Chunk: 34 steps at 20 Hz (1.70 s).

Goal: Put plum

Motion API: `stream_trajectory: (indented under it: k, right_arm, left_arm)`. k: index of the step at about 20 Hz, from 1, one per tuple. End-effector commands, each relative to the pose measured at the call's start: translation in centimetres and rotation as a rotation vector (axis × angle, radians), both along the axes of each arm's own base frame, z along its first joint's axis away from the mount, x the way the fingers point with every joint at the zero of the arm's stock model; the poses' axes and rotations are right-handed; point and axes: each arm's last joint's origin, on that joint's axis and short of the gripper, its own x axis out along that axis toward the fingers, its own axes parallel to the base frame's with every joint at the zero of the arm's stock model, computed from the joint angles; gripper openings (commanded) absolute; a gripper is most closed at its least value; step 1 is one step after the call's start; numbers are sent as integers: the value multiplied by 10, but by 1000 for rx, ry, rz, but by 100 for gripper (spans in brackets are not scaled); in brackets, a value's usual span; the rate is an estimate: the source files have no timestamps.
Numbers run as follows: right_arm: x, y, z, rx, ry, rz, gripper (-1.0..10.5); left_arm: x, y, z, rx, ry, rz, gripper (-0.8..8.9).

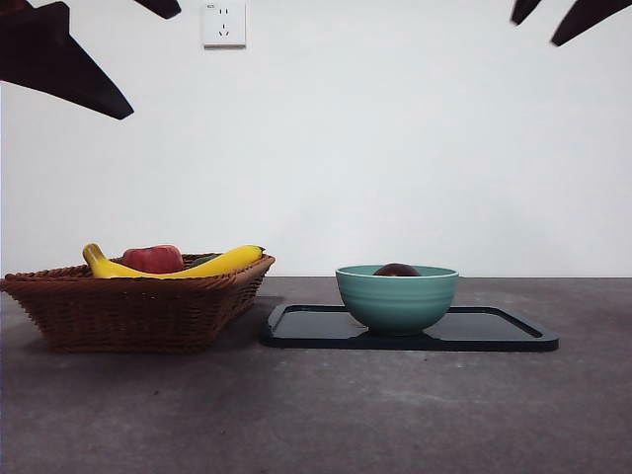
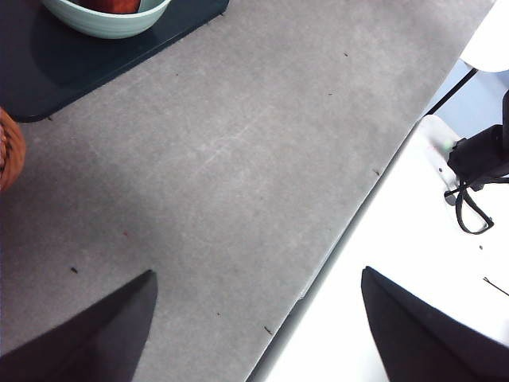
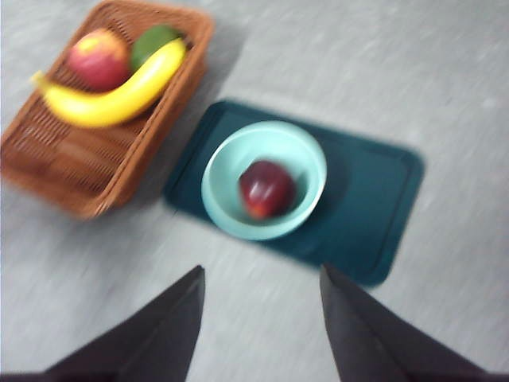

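Inside green bowl (image 3: 231,215) on tray (image 3: 374,215): dark plum (image 3: 266,189).

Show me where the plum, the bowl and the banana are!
plum (image 3: 266,189): right wrist view, middle of its dark red skin.
bowl (image 1: 396,301): front view, green outer wall.
banana (image 3: 119,91): right wrist view, middle of its yellow curve.

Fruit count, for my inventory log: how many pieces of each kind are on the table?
Plum, in the green bowl: 1
Red apple, in the wicker basket: 1
Banana, in the basket: 1
Green fruit, partly hidden in the basket: 1
Total: 4
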Motion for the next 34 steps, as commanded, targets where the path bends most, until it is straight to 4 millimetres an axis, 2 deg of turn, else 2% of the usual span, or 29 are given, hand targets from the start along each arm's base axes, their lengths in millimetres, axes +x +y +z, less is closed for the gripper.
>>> stream_trajectory:
  k: [1, 5, 8, 10, 13, 29, 34]
  right_arm:
    - [-22, -3, -10, 6, -10, 41, 231]
    - [-60, -10, -44, 53, -2, 116, 231]
    - [-76, -14, -66, 63, 12, 139, 231]
    - [-82, -16, -74, 72, 14, 152, 231]
    - [-87, -17, -74, 77, -4, 154, 231]
    - [-87, -17, -73, 79, -10, 154, 231]
    - [-87, -17, -73, 79, -10, 154, 231]
  left_arm:
    - [1, -2, 3, -10, -9, -8, 405]
    - [1, -2, 3, -13, -15, -8, 405]
    - [2, -2, 3, -15, -17, -8, 405]
    - [2, -2, 3, -15, -17, -8, 405]
    - [2, -2, 3, -16, -16, -7, 405]
    - [2, -3, 4, -22, -21, -4, 404]
    - [12, -11, 13, -113, -50, 92, 406]
